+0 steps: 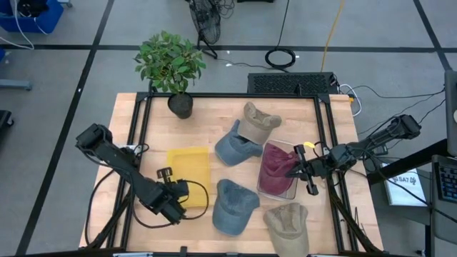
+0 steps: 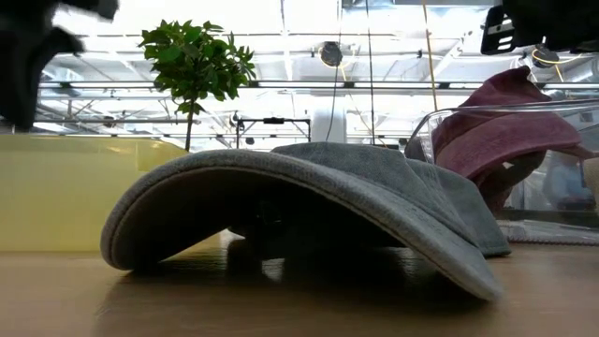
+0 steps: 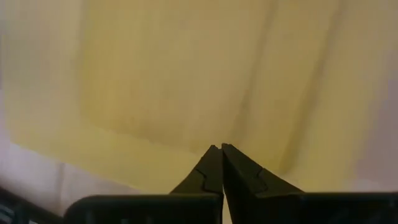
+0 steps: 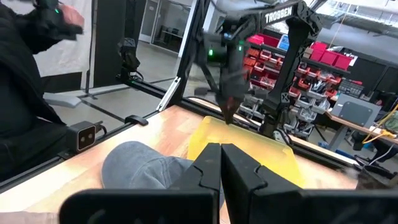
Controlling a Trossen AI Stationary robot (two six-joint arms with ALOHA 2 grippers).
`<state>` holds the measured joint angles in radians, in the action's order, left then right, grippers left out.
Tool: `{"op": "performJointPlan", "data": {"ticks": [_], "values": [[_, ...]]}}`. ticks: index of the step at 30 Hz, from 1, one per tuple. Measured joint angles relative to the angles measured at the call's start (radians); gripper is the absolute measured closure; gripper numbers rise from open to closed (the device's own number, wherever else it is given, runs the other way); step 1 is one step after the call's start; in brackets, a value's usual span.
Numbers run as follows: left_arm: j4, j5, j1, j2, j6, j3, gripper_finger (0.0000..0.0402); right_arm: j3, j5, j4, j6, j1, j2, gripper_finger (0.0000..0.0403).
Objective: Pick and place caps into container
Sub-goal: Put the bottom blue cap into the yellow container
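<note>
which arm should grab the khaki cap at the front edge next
Right, probably. The right pincer hangs shut over the clear container holding a maroon cap, close to the khaki cap. The left pincer is by the yellow bin, farther off.

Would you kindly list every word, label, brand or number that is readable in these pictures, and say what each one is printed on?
"TROSSEN": white letters on the dark upper frame of the left arm, seen in the right wrist view.
"SAT": apparently part of the print on a white sheet beside the table in the high view; the remainder is too small to read.
Labels on the red bins in the room behind: too small to read.
Nothing readable on the caps.
</note>
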<state>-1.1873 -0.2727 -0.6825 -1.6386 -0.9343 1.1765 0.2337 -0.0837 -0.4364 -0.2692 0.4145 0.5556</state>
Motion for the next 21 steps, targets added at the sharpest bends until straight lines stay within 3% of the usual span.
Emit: {"op": "performJointPlan", "data": {"ticks": [7, 11, 18, 21], "values": [[0.111, -0.171, 0.049, 0.001, 0.155, 0.188, 0.0391, 0.0, -0.002, -0.009, -0.001, 0.0, 0.0, 0.0403], [0.243, -0.086, 0.121, 0.002, 0.312, 0.235, 0.0397, 0.0, -0.002, -0.009, -0.001, 0.0, 0.0, 0.0403], [0.442, -0.063, 0.229, -0.046, 0.628, 0.243, 0.0368, 0.0, -0.002, -0.009, -0.013, 0.0, 0.0, 0.0403], [0.484, 0.028, 0.295, -0.113, 0.725, 0.243, 0.0367, 0.0, -0.002, -0.009, -0.016, 0.0, 0.0, 0.0403]]}}
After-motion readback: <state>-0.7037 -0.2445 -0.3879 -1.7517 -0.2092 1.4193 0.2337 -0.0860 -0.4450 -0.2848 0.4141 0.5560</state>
